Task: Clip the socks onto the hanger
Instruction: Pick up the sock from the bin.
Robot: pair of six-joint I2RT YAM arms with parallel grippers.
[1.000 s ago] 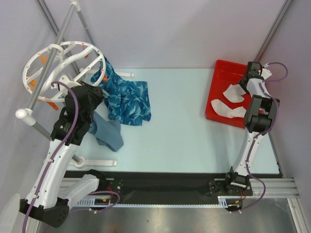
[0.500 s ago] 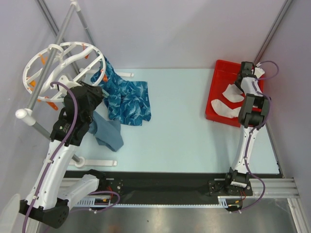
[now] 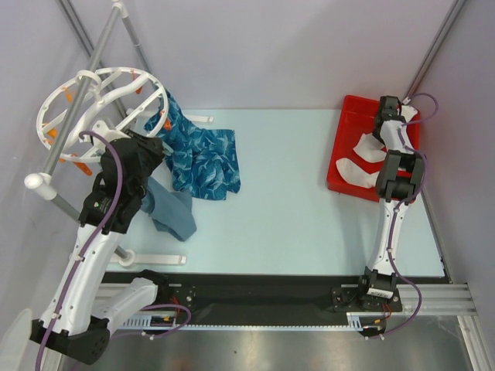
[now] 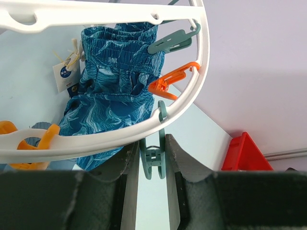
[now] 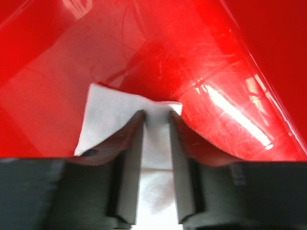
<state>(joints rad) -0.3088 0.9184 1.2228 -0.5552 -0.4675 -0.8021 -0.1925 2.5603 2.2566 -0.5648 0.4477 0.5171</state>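
Observation:
The white round hanger (image 3: 99, 75) hangs on the rack at the far left. My left gripper (image 3: 145, 145) is just under its rim (image 4: 194, 86), shut on a teal clip (image 4: 153, 160) that hangs from the rim between my fingertips (image 4: 152, 146). An orange clip (image 4: 170, 81) sits higher on the rim. My right gripper (image 3: 387, 110) is at the far end of the red tray (image 3: 352, 116), its jaws closing on the edge of a white sock (image 5: 115, 108). Two more white socks (image 3: 371, 147) lie in the tray.
A blue patterned cloth (image 3: 201, 158) hangs from the hanger down onto the table and also shows in the left wrist view (image 4: 110, 91). A grey-blue garment (image 3: 174, 212) lies below it. Grey rack poles (image 3: 93, 62) cross the far left. Red tray wall (image 5: 216, 57) fills the right wrist view.
My right arm has shifted a little left and down onto the sock. My left arm has barely moved.

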